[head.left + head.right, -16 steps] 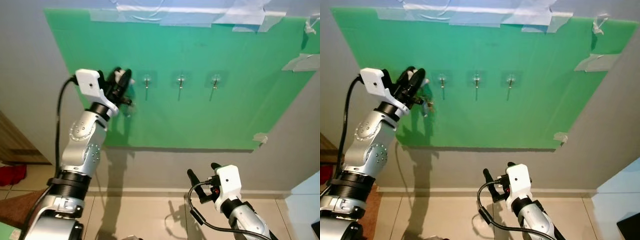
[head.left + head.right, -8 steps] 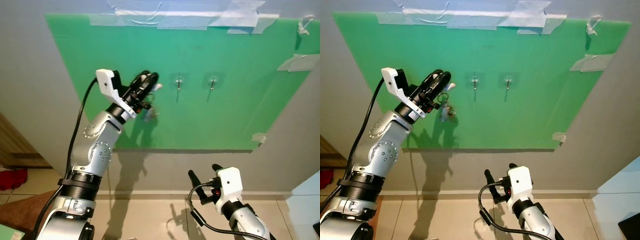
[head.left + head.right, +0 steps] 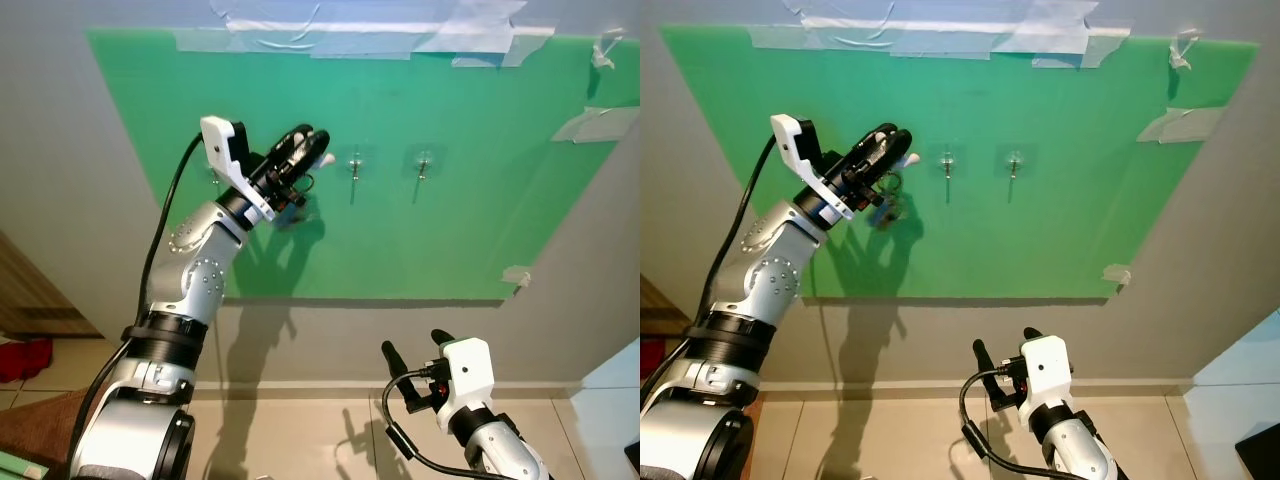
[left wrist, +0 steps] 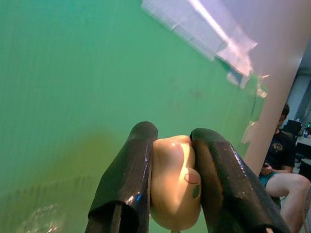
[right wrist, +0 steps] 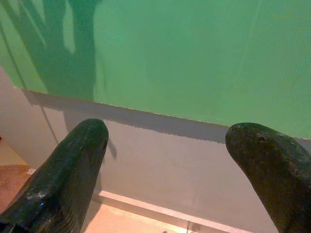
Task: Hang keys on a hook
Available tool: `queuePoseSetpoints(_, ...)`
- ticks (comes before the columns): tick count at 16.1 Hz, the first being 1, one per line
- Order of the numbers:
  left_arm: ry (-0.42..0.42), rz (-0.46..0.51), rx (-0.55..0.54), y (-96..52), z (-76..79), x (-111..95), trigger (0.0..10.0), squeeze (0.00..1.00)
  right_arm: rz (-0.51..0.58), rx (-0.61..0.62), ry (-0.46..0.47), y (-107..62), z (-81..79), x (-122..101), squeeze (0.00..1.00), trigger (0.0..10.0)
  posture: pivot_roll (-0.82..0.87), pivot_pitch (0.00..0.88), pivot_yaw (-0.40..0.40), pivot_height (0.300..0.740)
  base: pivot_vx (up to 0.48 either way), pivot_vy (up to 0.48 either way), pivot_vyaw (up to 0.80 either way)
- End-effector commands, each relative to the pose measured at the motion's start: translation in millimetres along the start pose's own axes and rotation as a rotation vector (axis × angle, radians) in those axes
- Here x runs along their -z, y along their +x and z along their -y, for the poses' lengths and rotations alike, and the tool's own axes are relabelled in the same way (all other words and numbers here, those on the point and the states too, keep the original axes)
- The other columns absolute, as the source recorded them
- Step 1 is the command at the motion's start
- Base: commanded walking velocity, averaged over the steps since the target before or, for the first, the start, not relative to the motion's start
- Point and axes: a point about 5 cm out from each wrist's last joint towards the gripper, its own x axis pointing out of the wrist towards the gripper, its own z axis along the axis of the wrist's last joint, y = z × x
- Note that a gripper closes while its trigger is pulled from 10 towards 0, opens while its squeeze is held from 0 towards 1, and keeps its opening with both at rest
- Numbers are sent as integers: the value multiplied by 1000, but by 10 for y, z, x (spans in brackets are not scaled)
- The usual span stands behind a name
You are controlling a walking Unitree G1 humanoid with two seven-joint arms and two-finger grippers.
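left claw [image 3: 305, 143]: I'm pinching the keys [image 3: 886, 205] by their pale fob [image 4: 175, 182]
since earlier: I'm reaching further along the green board [image 3: 480, 180], toward the hooks [image 3: 354, 163]

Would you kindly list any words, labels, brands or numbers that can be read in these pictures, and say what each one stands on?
None can be read.
Green board: plain, no print.
Tape along its top edge: blank.
Cream keychain charm in the left gripper: small dark marks, not legible as text.
Right gripper: no marking to be made out.
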Motion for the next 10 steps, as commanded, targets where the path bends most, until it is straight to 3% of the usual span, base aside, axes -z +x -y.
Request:
queuePoseSetpoints(1, 34, 19, 16, 43, -26, -90, 0, 0, 4, 2, -12, -12, -6, -34, 0, 10000, -207, 48, 65, 740, 0, 0, 0)
queuePoseSetpoints(10, 91, -22, 17, 33, -185, 19, 0, 0, -23, 26, -28, -215, 75, -47, 0, 10000, -263, 93, 45, 740, 0, 0, 0)
